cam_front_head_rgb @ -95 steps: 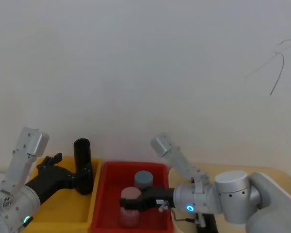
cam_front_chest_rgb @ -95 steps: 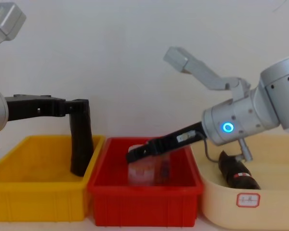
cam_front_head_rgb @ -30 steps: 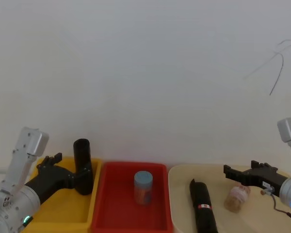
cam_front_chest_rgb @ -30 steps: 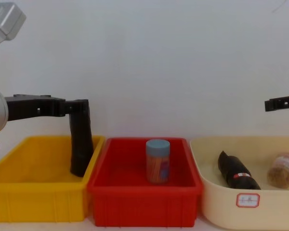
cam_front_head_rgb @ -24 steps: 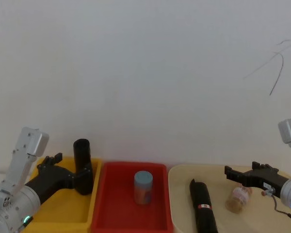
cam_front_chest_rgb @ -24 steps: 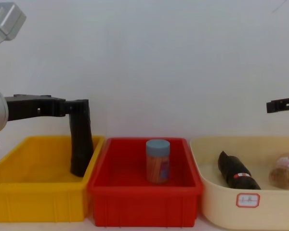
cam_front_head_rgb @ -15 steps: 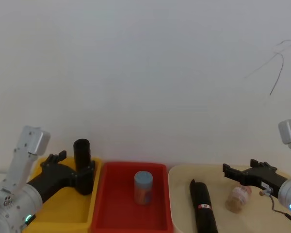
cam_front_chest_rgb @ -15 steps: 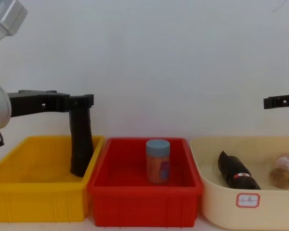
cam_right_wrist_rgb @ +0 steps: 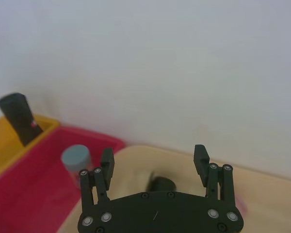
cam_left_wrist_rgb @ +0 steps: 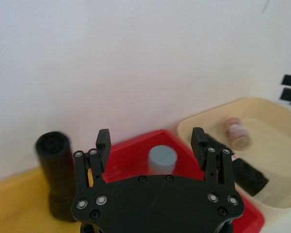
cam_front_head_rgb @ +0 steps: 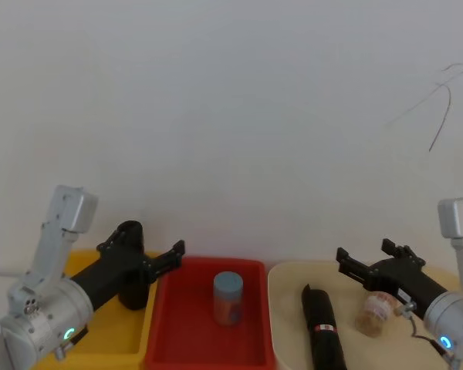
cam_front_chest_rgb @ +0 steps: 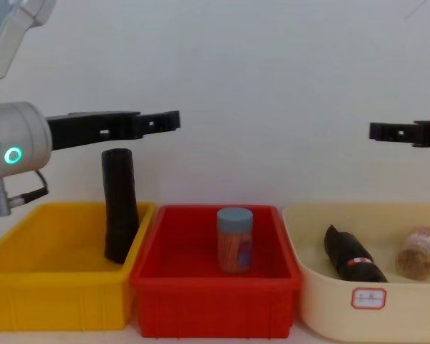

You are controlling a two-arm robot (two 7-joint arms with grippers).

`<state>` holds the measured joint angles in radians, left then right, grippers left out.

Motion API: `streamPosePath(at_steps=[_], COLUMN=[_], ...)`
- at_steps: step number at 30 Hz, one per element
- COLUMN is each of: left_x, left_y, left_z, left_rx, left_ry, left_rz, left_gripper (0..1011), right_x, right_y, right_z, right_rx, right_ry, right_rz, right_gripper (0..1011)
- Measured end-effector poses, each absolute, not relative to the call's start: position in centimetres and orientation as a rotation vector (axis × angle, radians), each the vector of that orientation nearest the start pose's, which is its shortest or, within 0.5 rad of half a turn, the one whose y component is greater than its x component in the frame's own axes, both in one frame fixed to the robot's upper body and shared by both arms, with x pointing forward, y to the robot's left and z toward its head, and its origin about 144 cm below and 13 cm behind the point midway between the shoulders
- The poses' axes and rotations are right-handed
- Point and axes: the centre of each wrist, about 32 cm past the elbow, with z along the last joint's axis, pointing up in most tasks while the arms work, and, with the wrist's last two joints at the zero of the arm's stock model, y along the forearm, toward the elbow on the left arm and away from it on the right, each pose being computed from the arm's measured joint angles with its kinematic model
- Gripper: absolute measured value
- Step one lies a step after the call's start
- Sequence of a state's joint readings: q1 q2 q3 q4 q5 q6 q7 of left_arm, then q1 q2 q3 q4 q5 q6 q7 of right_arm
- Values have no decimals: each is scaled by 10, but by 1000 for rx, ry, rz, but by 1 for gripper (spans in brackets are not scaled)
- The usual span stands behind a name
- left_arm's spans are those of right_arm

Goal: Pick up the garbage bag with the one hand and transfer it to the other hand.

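3 bins, yellow (cam_front_chest_rgb: 29, 287), red (cam_front_chest_rgb: 201, 301) and cream (cam_front_chest_rgb: 330, 315), before a white wall (cam_front_chest_rgb: 272, 86); both grippers' jaws spread, empty.

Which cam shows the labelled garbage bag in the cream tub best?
Head view: the garbage bag lies lengthwise, label up. Chest view shows it end-on. Left wrist view catches one end; right wrist view a blur.

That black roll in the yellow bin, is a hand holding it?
No, the black roll stands alone in the yellow bin, with the open left hand above it.
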<state>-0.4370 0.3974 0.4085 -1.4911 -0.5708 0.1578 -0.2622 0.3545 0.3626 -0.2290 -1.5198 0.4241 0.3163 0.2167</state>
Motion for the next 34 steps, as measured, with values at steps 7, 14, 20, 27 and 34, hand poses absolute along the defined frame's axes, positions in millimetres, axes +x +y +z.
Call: streamPosePath(at_steps=[7,14,20,27,34], left_x=[554,555,556,556,556], left_y=[224,219,216,214,213], left_z=[1253,1255,1256,1257,1257], left_rx=[-77,-91,-98,-103,-105], left_ry=[23,25,25,25,25], left_rz=[903,874,860,849,844], left_gripper=[1000,1000,1000,1000,1000], right_x=[530,521,513,508,505], right_y=[-250,-234,-221,-213,-208], right_z=[1232,1220,1211,1205,1202], right_rx=[18,79,122,153,171], right_ry=[-1,-44,-75,-95,-107], right_rz=[-1083,-1009,-954,-918,-897], right_gripper=[1000,1000,1000,999,1000])
